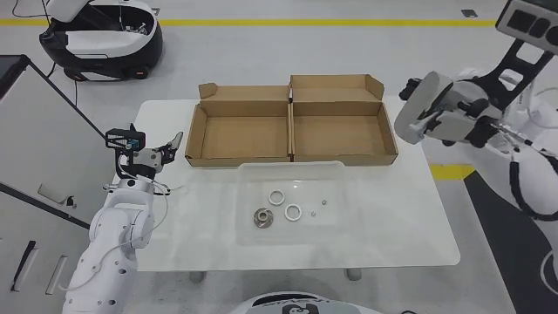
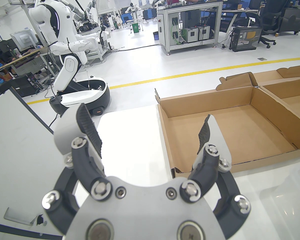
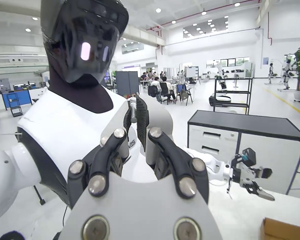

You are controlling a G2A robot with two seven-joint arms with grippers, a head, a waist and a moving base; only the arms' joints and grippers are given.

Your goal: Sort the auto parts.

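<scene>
Along the far side of the white table (image 1: 392, 235) two open cardboard boxes sit wall to wall: the left box (image 1: 240, 139) and the right box (image 1: 340, 135), both bare inside. A clear plastic tray (image 1: 292, 169) lies just in front of them, straddling their shared seam, its far rim close against their near walls. In the tray are two white rings (image 1: 276, 197) (image 1: 294, 213), a grey metal wheel-like part (image 1: 262, 217) beside them, and two tiny pieces just to the right of the rings.

Bare tabletop runs on both sides of the tray and along the near edge. A narrower bare strip lies between the left box's outer wall and the table's left edge.

The left gripper (image 2: 145, 116) hovers over that strip near the table's left edge, its jaws wide apart with nothing between them, pointing toward the table's far edge.

The right gripper (image 3: 136, 106) is held up by the table's far right corner, outside the right box's outer wall. Its jaws are clamped on a small metal bolt (image 3: 133, 112), which stands upright between the ribbed pads (image 3: 142, 116).
</scene>
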